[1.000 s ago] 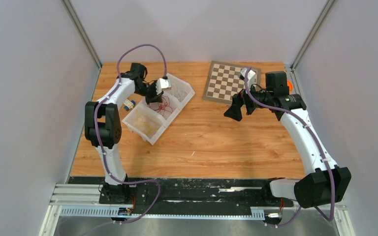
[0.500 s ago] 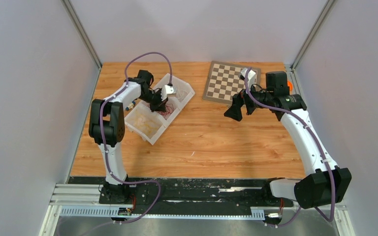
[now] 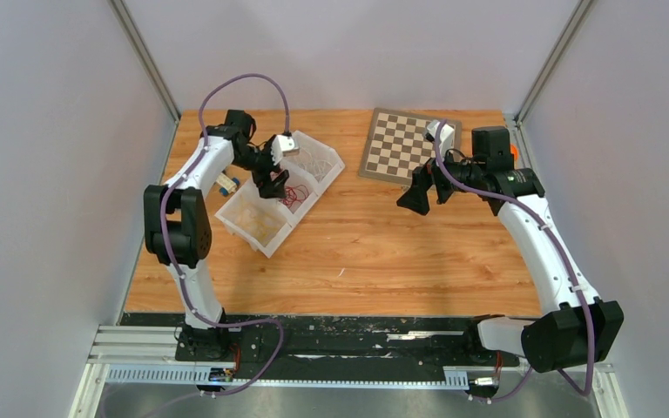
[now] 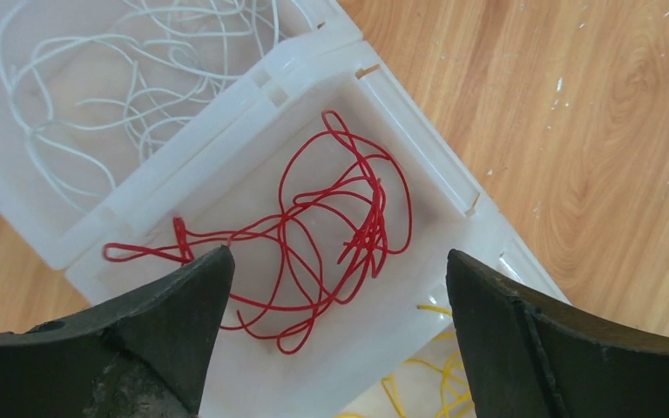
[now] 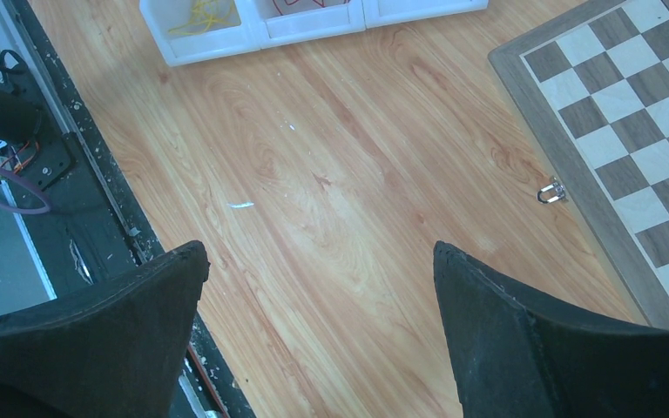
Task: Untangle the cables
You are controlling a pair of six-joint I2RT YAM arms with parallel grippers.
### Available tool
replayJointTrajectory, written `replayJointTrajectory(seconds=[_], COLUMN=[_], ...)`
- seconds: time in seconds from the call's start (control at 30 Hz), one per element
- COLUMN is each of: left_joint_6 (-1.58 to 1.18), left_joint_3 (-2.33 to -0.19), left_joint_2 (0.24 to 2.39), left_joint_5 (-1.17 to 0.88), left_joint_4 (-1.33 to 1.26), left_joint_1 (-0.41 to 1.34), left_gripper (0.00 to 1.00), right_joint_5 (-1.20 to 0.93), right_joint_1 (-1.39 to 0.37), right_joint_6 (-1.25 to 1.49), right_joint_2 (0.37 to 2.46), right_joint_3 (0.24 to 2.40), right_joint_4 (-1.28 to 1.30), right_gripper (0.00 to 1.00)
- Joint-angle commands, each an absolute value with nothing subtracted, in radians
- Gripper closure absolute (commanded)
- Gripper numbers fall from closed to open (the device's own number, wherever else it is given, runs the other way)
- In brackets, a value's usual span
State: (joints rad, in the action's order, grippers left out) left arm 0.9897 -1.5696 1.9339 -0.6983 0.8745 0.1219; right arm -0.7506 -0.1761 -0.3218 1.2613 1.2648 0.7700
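Observation:
The cables lie sorted in a white three-part bin (image 3: 272, 237). In the left wrist view the red cable (image 4: 314, 235) is a loose loopy heap in the middle compartment, the white cable (image 4: 131, 78) fills the compartment above it, and the yellow cable (image 4: 422, 383) shows at the bottom. My left gripper (image 4: 335, 261) hangs open over the red cable with nothing between its fingers; in the top view the left gripper (image 3: 272, 180) is above the bin's middle. My right gripper (image 3: 418, 193) is open over bare wood, far right of the bin.
A chessboard (image 3: 408, 144) lies at the back right, with its metal clasp (image 5: 551, 191) at the edge. A small blue and white object (image 3: 228, 184) sits left of the bin. The black base rail (image 3: 357, 335) runs along the near edge.
My left gripper went from shut to open over the middle compartment and lifted back a little; the red cable now lies free in the bin. The right arm stayed put.

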Motion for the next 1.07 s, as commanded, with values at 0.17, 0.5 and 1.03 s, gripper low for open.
replayJointTrajectory(seconds=[0.17, 0.5, 1.03], left_joint_6=[0.879, 0.284, -0.01], left_joint_3=[-1.718, -1.874, -1.261], left_joint_2=[1.741, 1.559, 1.203], left_joint_5=[-0.719, -0.478, -0.205], left_joint_4=[1.022, 0.988, 0.882], left_joint_1=[0.116, 0.058, -0.016], left_gripper=[0.0, 0.0, 0.0], right_joint_5=[-0.76, -0.755, -0.748], right_joint_1=[-0.177, 0.041, 0.213], right_joint_6=[-0.353, -0.264, -0.215], right_joint_2=[1.235, 1.258, 1.204], right_joint_3=[1.29, 1.246, 0.93], right_joint_4=[0.771, 0.725, 0.656], right_gripper=[0.0, 0.0, 0.0])
